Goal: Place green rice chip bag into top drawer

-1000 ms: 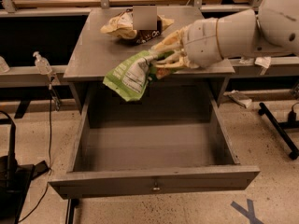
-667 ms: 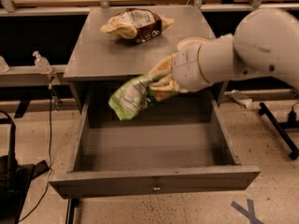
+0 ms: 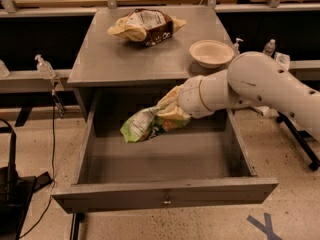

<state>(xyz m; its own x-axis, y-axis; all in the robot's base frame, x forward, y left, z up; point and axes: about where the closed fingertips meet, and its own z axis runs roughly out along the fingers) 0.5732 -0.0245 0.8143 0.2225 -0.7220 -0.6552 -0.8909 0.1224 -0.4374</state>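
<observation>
The green rice chip bag (image 3: 145,125) is lime green with white patches and hangs in the air above the inside of the top drawer (image 3: 165,196), which is pulled fully open below the desk top. My gripper (image 3: 171,112) is opening at the bag's right end, just under the desk's front edge. The white arm reaches in from the right. The bag tilts down to the left and does not touch the drawer floor.
On the grey desk top (image 3: 115,59) lie a yellow-and-dark-brown snack bag (image 3: 144,25) at the back and a white bowl (image 3: 211,52) at the right. Small bottles (image 3: 44,66) stand on side shelves left and right. A black stand (image 3: 10,184) is at the lower left.
My gripper with the green bag has moved off the desk's front edge and down, and now sits lower over the open drawer. The bowl has come into view.
</observation>
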